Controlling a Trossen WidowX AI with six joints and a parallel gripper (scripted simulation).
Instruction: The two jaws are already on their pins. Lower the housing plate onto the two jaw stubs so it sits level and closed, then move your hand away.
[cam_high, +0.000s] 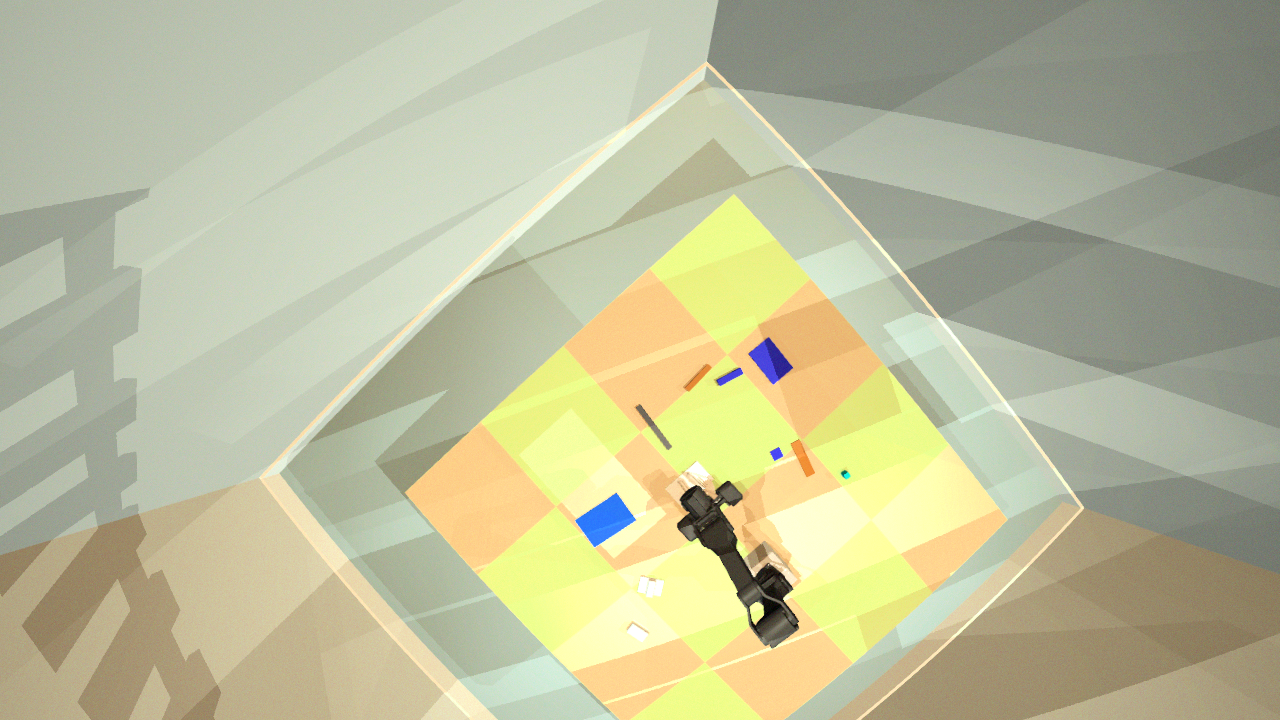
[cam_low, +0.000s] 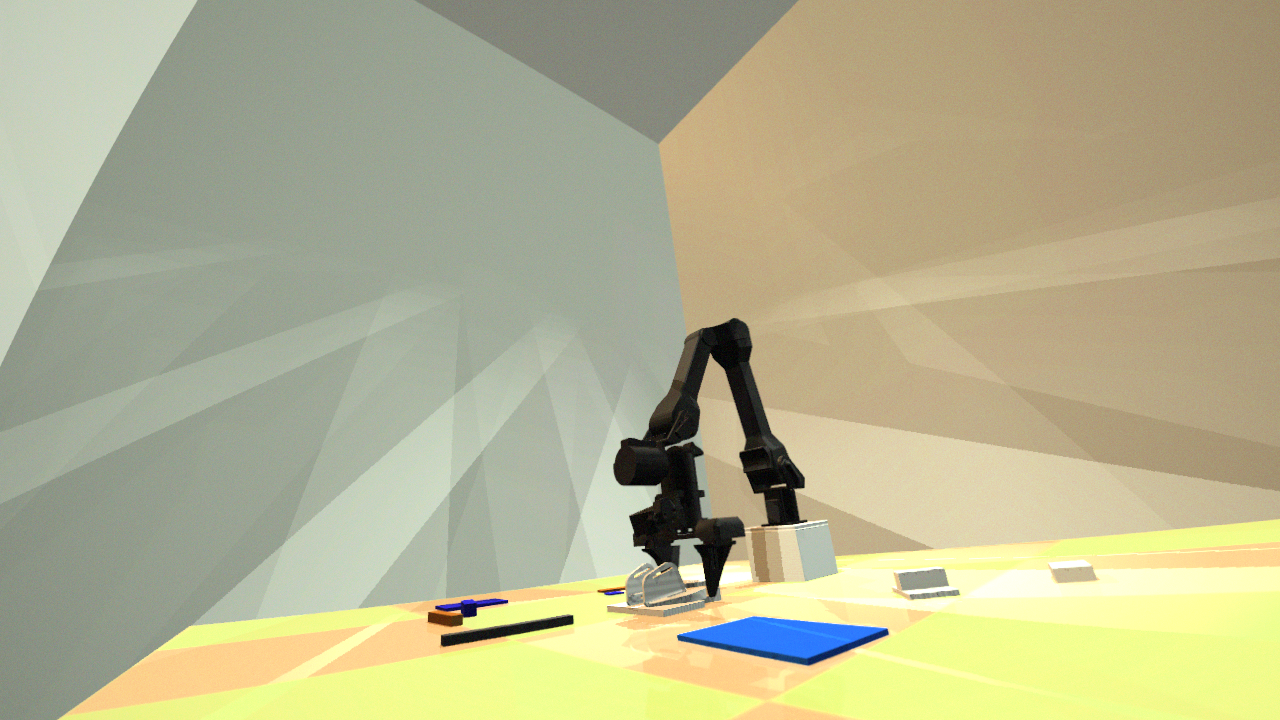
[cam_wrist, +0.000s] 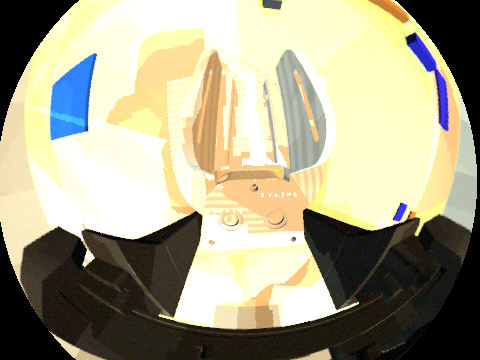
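Two upright slotted jaws, the left one tan in the light and the right one grey, stand side by side on a pale base. The pale housing plate, rounded at its far edge and with two ringed holes, lies between my fingertips at the near end of the jaws. My gripper points down and is shut on its two sides. The plate looks roughly level. Contact with the stubs beneath it is hidden. In the top view the arm covers most of this assembly.
A blue panel lies beside the assembly. A dark bar lies beyond it. Orange bars and blue blocks lie farther out. Two white blocks are nearer the arm's base.
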